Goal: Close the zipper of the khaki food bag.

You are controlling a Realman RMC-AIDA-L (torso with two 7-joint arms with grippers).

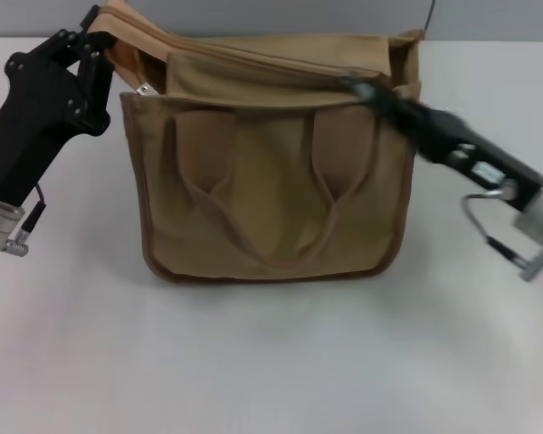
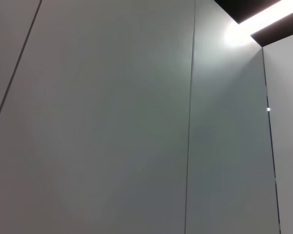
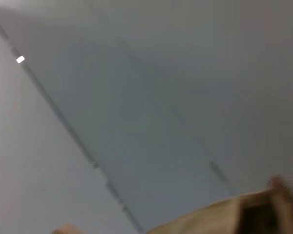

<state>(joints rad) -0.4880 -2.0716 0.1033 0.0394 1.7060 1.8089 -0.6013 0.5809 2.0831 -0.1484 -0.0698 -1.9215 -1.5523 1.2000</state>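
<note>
The khaki food bag point(image 1: 271, 181) stands upright mid-table, with one looped handle hanging down its front. Its top gapes at the left end. The zipper point(image 1: 281, 61) runs along the top, and a small silver snap point(image 1: 144, 89) shows near the left corner. My left gripper point(image 1: 95, 41) is shut on the bag's upper left corner. My right gripper point(image 1: 355, 86) reaches in from the right and lies over the zipper line near the bag's upper right; it is blurred. In the right wrist view only a strip of the bag point(image 3: 254, 209) shows. The left wrist view shows no bag.
The white table point(image 1: 271, 362) spreads in front of and around the bag. A grey wall point(image 2: 112, 122) fills the left wrist view and most of the right wrist view point(image 3: 136, 97). A cable loop point(image 1: 475, 212) hangs under the right wrist.
</note>
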